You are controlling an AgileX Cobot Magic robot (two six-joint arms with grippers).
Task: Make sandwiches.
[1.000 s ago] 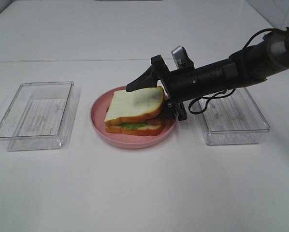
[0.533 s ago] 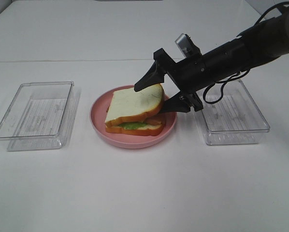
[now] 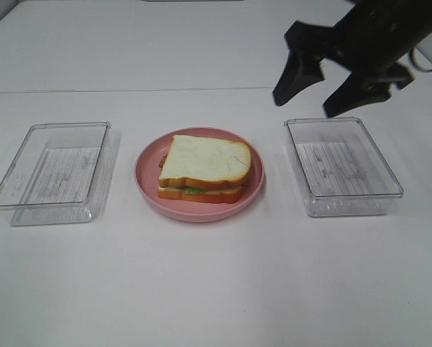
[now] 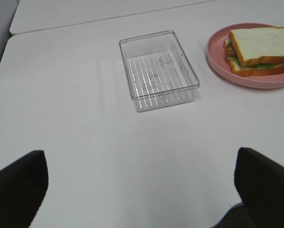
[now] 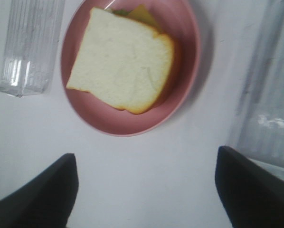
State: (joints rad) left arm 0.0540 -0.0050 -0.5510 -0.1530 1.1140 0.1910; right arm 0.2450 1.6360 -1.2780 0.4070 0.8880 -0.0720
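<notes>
We see a white table (image 3: 216, 289) under everything. Two clear plastic trays sit on it: the left tray (image 3: 53, 172) at 9 o'clock of the pink plate (image 3: 145, 181), the right tray (image 3: 344, 166) at 3 o'clock of it, each near the plate but not touching. The plate is round, between the trays.

The sandwich (image 3: 204, 168) lies on the plate, slightly toward its 12 o'clock side: white bread with tan crust on top, green lettuce showing at the front edge, a second slice underneath. In the right wrist view a yellow cheese corner pokes out from under the top slice. Nothing is touching it.

Our right gripper (image 3: 313, 92) hangs in the air above the far end of the right tray, at about 2 o'clock of the plate, fingers spread apart, nothing between them.

Our left gripper (image 4: 142, 187) shows only in its wrist view: two dark fingers wide apart, nothing held, well back from the left tray.
</notes>
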